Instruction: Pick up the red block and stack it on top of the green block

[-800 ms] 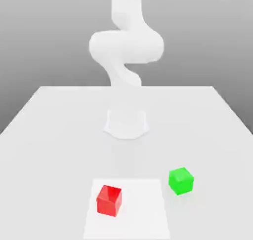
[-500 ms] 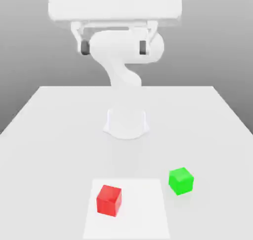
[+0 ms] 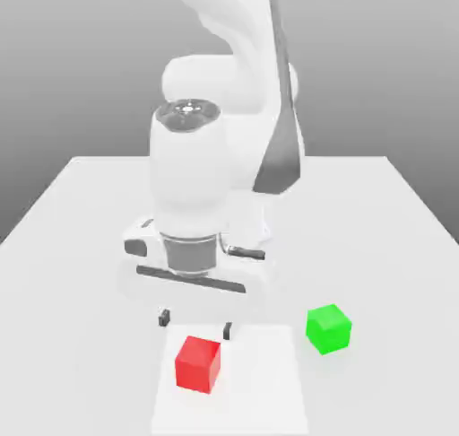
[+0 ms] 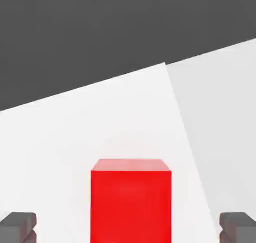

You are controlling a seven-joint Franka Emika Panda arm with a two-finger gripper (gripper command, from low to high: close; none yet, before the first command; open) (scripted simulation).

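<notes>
A robot's claw [image 3: 195,325] hangs, fingers spread and empty, above the red block [image 3: 198,365].

The red block sits on a white sheet [image 3: 260,385] laid on the counter [image 3: 376,246], with the green block [image 3: 328,329] apart from it toward the exterior view's right. In the hand view the fingers flank the red block, square to its sides, with a gap at each; how high they hang is hard to judge. A descent off center could land a fingertip on the red block's top or shove it askew, and closing too high could let it slip. Later, the green block's differing turn could leave the stack misaligned, and a sideways release might topple it.
</notes>
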